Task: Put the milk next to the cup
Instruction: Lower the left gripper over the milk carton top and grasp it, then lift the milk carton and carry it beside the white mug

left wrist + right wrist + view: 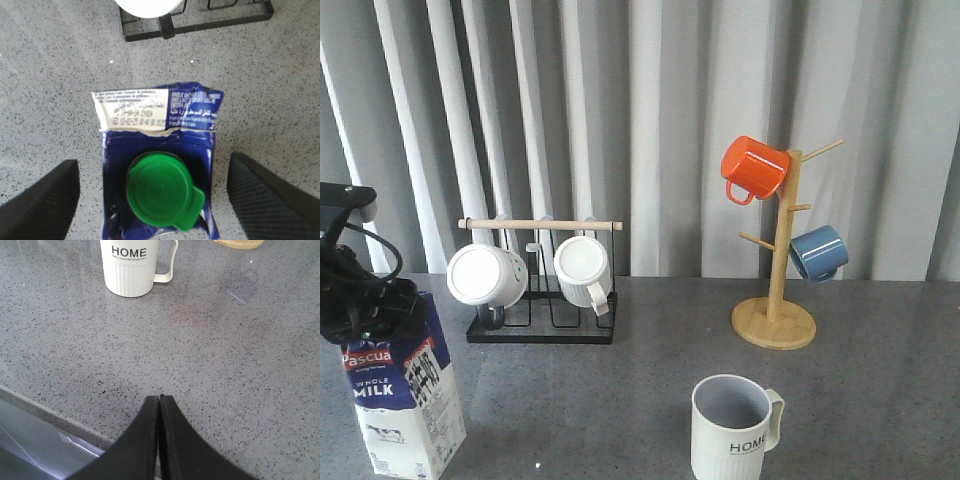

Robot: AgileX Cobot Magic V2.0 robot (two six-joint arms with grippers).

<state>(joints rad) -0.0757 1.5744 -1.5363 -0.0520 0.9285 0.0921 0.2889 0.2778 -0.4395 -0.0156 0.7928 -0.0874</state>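
The milk carton (405,400) stands upright at the table's front left, blue top, white base, "WHOLE MILK" on it. In the left wrist view I see its green cap (161,190) from above. My left gripper (152,200) is open, its fingers (42,202) wide on either side of the carton top, not touching it. The cream ribbed "HOME" cup (732,428) stands at the front centre-right; it also shows in the right wrist view (131,265). My right gripper (159,402) is shut and empty, over the table's near edge, well short of the cup.
A black rack (542,325) with two plain white mugs (486,275) stands behind the carton. A wooden mug tree (775,320) at the back right holds an orange mug (753,168) and a blue mug (818,252). Bare grey tabletop lies between carton and cup.
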